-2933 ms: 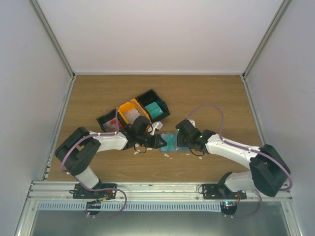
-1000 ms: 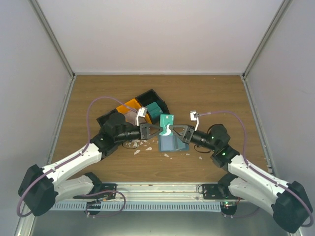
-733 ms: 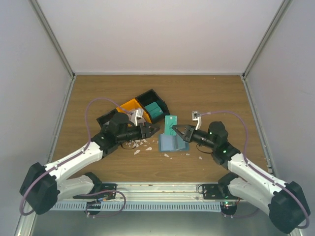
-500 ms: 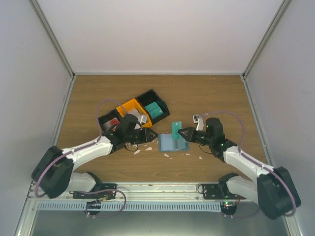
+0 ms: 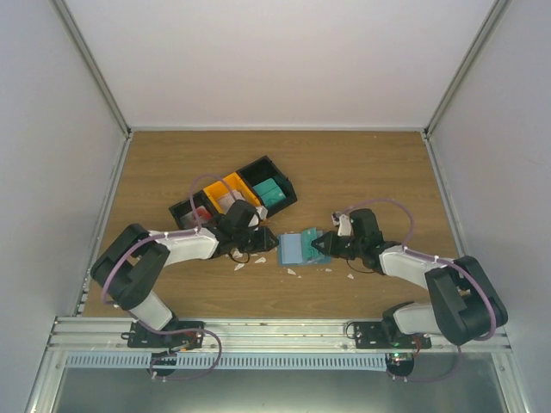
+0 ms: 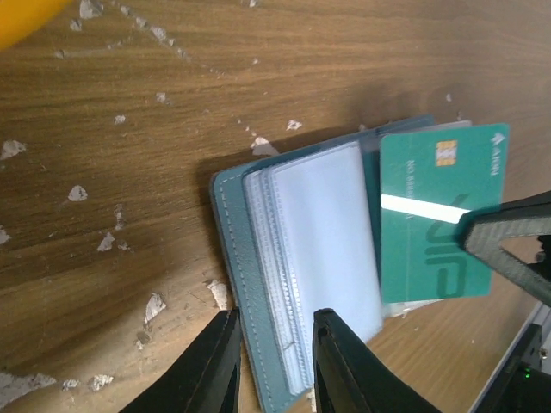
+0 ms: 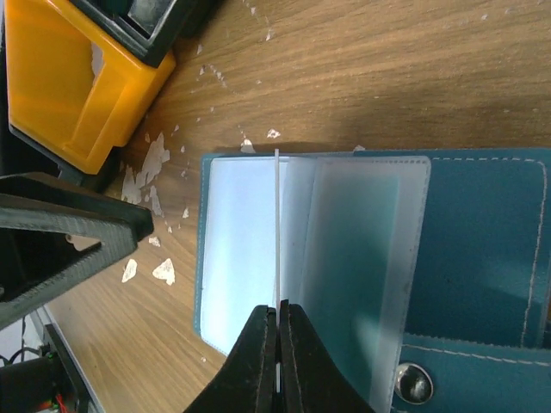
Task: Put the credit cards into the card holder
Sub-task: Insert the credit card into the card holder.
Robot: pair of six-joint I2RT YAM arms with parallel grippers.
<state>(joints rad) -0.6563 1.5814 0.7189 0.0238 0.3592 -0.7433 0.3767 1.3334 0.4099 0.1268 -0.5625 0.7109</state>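
The card [image 6: 439, 215], a green one, is pinched at one edge by the right gripper [image 7: 277, 317], whose jaws are pressed together on it. It hangs on edge over the open pages of the card holder [image 6: 301, 258]. The holder lies open and flat on the table [image 5: 370, 172], in the middle between the two arms, with its clear sleeves facing up and its snap button [image 7: 413, 383] on the side of the right arm. The left gripper [image 6: 275, 320] is just at the opposite edge of the holder, its jaws a little apart, and I see nothing caught between them. Behind it stands an orange bin [image 7: 60, 95], and white scraps [image 6: 77, 194] lie around on the wood. I judge that the card is not yet in a pocket. The danger is that it goes between two sleeves and not into one, because they are soft and lie close together. Also nothing presses the holder down, so a push could move it, and the thin card may turn in so small a grip. On the card there is a gold chip and big dark green letters that seem to say "VIP"; the small print at the corner I cannot read.
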